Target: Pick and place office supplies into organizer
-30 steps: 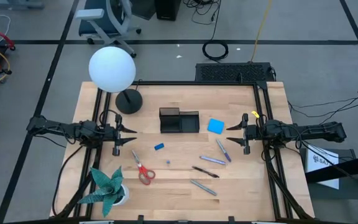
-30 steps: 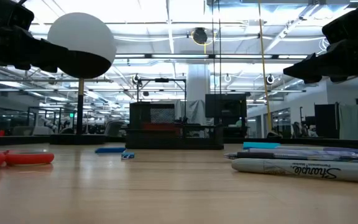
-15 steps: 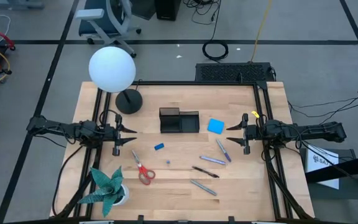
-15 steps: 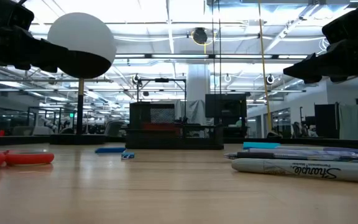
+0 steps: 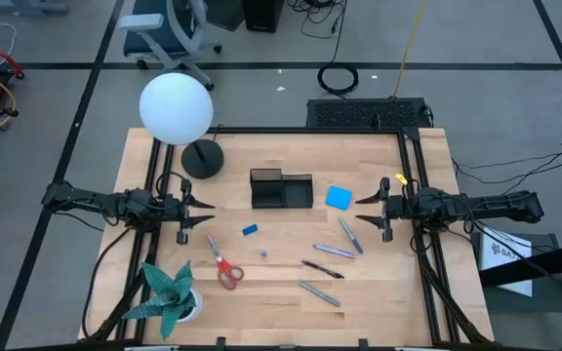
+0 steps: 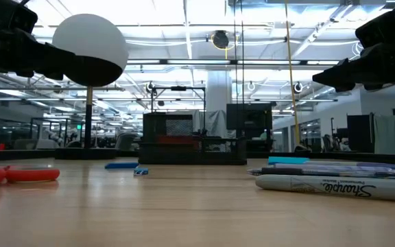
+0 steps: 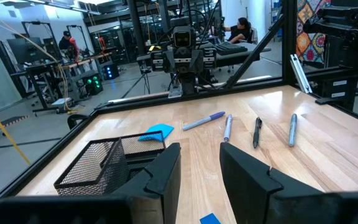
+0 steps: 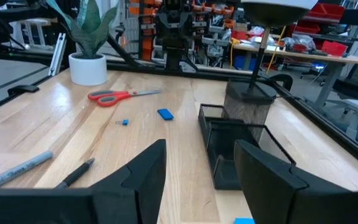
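Note:
The black mesh organizer [image 5: 281, 189] stands at the table's middle, toward the far side. A blue pad [image 5: 339, 198] lies flat to its right. A small blue block [image 5: 250, 230] and a tinier blue piece [image 5: 263, 253] lie nearer. Red-handled scissors [image 5: 224, 265] lie flat at the near left. Several pens [image 5: 334, 251] are scattered flat at the near right. My left gripper [image 5: 206, 214] hovers open at the table's left, pointing level toward the middle. My right gripper [image 5: 361, 211] hovers open at the right, just right of the pad, facing it.
A lamp with a white globe [image 5: 176, 107] and round black base [image 5: 202, 159] stands at the far left. A green paper plant [image 5: 169, 291] in a white pot sits at the near left corner. Bare wood shows between the scissors and the pens.

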Tool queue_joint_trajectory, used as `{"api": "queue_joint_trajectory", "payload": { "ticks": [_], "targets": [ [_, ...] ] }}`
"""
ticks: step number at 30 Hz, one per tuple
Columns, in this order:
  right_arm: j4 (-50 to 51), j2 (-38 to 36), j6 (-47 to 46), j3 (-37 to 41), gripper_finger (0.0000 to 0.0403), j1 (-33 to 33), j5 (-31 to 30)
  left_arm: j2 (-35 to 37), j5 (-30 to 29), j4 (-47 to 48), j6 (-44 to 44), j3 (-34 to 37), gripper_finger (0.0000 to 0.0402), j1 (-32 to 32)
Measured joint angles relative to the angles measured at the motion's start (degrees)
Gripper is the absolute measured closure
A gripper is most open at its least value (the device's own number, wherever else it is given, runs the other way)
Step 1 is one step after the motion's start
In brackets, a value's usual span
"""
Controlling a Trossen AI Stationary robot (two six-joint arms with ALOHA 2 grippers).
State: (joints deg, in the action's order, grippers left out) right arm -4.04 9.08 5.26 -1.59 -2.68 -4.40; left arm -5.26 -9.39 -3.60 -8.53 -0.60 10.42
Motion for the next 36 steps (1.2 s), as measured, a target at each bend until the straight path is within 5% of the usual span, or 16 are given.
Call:
{"api": "queue_joint_trajectory", "payload": {
  "ticks": [30,36],
  "targets": [
    [-13.28,0.57,-1.44,0.0,0.0222,0.0,-3.06,0.0,0.0,-0.02,0.0,-0.02,0.0282,0.0],
    [-22.27,4.01,-2.16,-0.04,0.0222,-0.07,-2.97,0.02,-0.02,-0.02,0.02,0.0,0.0282,0.01]
  ]
}}
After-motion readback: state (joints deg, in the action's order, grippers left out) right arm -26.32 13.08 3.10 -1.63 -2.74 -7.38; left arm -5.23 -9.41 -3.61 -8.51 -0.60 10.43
